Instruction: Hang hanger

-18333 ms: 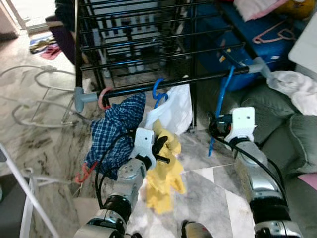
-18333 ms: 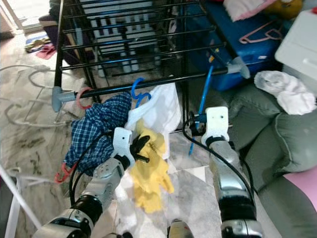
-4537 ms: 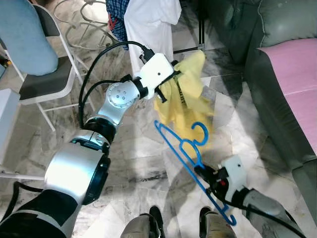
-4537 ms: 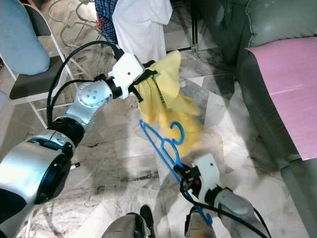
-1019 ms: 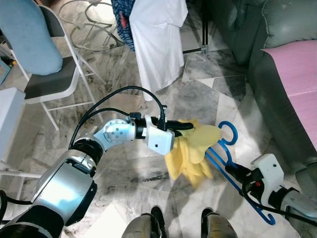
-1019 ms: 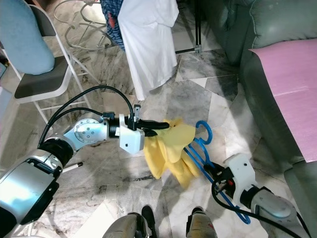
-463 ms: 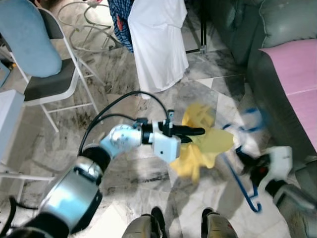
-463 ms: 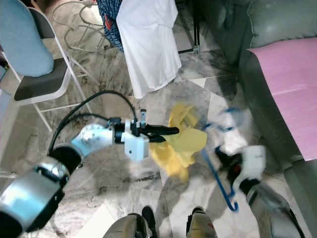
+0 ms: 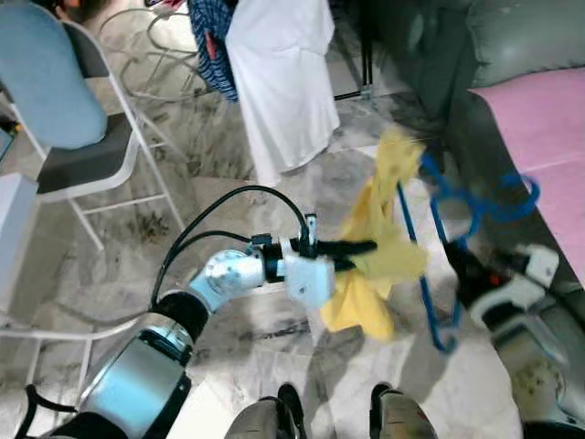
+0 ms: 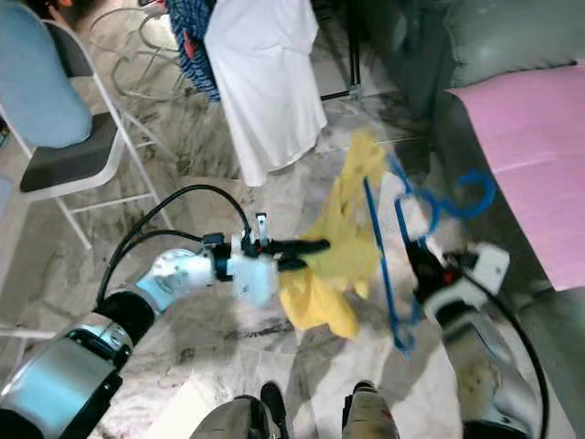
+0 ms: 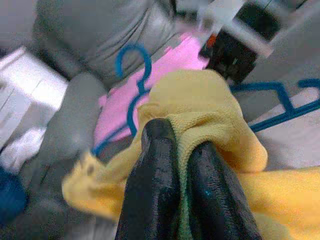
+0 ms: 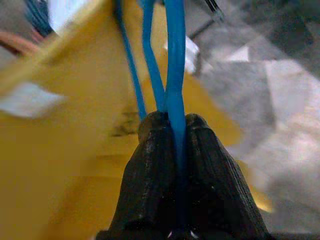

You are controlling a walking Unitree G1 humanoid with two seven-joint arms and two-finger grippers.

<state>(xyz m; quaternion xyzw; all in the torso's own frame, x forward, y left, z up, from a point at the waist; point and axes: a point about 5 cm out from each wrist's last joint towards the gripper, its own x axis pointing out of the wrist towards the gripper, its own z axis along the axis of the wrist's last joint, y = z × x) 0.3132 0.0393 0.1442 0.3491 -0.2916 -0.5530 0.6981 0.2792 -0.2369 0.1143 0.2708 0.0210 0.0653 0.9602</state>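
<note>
Yellow soft cloth garment (image 9: 379, 251), one piece, hangs at the centre of the head views, pinched between the two closed black fingers (image 11: 155, 200) of the left pincer (image 9: 358, 246), which reaches in from 9 o'clock. One blue plastic clothes hanger (image 9: 439, 229) stands nearly upright just at 3 o'clock of the garment, touching its upper edge, hook pointing toward the pink cushion (image 9: 539, 128) at 2 o'clock. Right pincer (image 12: 172, 130) is clamped shut on a thin blue bar of that hanger, coming up from 4 o'clock. At 12 o'clock hang two more garments: one white cloth (image 9: 283, 73) and one blue checked shirt (image 9: 208, 41). One folding chair with a light blue backrest (image 9: 55, 101) stands at 10 o'clock on the grey marble floor (image 9: 238, 155). Grey sofa (image 9: 439, 46) sits at 1 o'clock
</note>
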